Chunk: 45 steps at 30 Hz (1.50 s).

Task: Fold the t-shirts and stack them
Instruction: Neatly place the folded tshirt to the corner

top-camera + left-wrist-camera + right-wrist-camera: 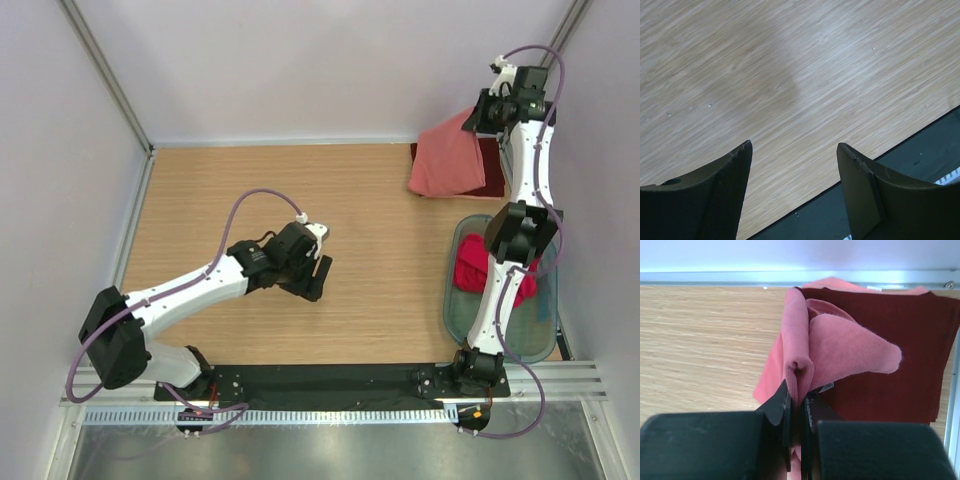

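From above, the left tool hung over the bare middle of the wooden bench, its jaws spread and nothing between them. The right arm reached to the far right corner, where the right tool was pressed together on the upper edge of a salmon-pink t-shirt. That shirt hung down from the grip, and its lower part lay over a dark maroon t-shirt, which lay flat on the bench in the corner. Nearer the arm bases on the right stood a translucent greenish tub holding brighter red-pink t-shirts, partly hidden by the right arm.

In the left wrist view, the left tool showed two dark fingers standing well apart over bare wood grain of the bench. A black strip ran along the bench edge at lower right.

In the right wrist view, the right tool had its jaws closed tight, pinching a doubled fold of the salmon-pink t-shirt, which bulged up and to the right above the fingertips. Behind and below it, the dark maroon t-shirt lay flat with a thin pink edge showing past its far side. A metal rail ran along the far bench edge against the pale wall.
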{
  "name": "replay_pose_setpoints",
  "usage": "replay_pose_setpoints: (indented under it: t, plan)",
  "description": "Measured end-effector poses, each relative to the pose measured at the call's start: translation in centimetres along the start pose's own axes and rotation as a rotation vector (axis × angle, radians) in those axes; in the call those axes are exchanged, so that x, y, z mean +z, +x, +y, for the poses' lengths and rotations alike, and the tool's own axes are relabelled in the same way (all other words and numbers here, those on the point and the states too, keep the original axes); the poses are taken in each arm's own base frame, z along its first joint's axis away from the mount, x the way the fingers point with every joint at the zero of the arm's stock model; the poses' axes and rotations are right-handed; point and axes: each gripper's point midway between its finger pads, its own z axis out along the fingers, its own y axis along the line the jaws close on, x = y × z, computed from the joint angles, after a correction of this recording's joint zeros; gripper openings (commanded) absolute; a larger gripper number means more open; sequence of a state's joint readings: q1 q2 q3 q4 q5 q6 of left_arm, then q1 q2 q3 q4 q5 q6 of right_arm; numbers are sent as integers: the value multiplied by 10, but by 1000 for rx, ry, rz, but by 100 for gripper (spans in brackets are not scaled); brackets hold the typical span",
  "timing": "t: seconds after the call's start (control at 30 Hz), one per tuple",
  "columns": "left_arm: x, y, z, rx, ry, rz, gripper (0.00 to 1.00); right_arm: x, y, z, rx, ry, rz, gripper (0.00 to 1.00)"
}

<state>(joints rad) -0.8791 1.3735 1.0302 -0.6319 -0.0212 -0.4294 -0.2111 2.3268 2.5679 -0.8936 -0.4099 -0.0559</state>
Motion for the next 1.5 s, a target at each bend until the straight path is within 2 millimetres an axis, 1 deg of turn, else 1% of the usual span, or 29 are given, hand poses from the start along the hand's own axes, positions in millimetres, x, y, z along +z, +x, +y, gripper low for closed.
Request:
replay_pose_setpoints:
  t: [0.1, 0.2, 0.27, 0.37, 0.53, 0.83, 0.97, 1.0, 1.07, 1.1, 1.17, 1.23, 1.27, 1.33, 1.37, 1.43, 1.5]
  plan:
    - [1, 3, 0, -2, 5, 14, 70, 24, 19, -14, 13, 12, 39, 1]
    - [2, 5, -1, -2, 12, 26, 70, 32, 25, -23, 15, 21, 45, 1]
    - [3, 6, -2, -2, 14, 33, 70, 36, 25, -28, 6, 29, 39, 1]
    - [5, 9, -1, -3, 13, 47, 70, 39, 18, -33, -13, 43, 9, 1]
    - [10, 13, 0, -3, 6, 70, 70, 53, 11, -52, -53, 110, -41, 1]
    - [13, 21, 4, -3, -10, 109, 70, 90, 27, -94, -63, 194, -71, 1]
    - [13, 24, 5, -9, -12, 123, 70, 102, 38, -115, -52, 226, -69, 2]
    - [13, 25, 6, -9, -13, 127, 70, 104, 42, -120, -49, 236, -67, 7]
    - [13, 26, 6, -10, -15, 134, 70, 107, 48, -129, -47, 263, -61, 8]
    - [14, 27, 7, -10, -16, 138, 70, 107, 49, -133, -47, 278, -60, 12]
    - [13, 28, 6, -10, -16, 144, 70, 107, 49, -144, -53, 329, -65, 24]
    - [10, 27, 5, -10, -14, 148, 70, 104, 43, -153, -65, 382, -82, 33]
    - [10, 26, 5, -10, -13, 147, 70, 102, 39, -157, -71, 406, -97, 44]
    - [8, 25, 5, -12, -14, 147, 70, 99, 30, -164, -81, 447, -131, 51]
    - [7, 25, 5, -15, -14, 147, 70, 98, 26, -167, -80, 471, -148, 58]
    - [2, 25, 5, -21, -14, 145, 70, 96, 20, -169, -69, 494, -171, 64]
    - [-6, 24, 4, -29, -10, 131, 70, 96, 16, -166, -62, 509, -180, 66]
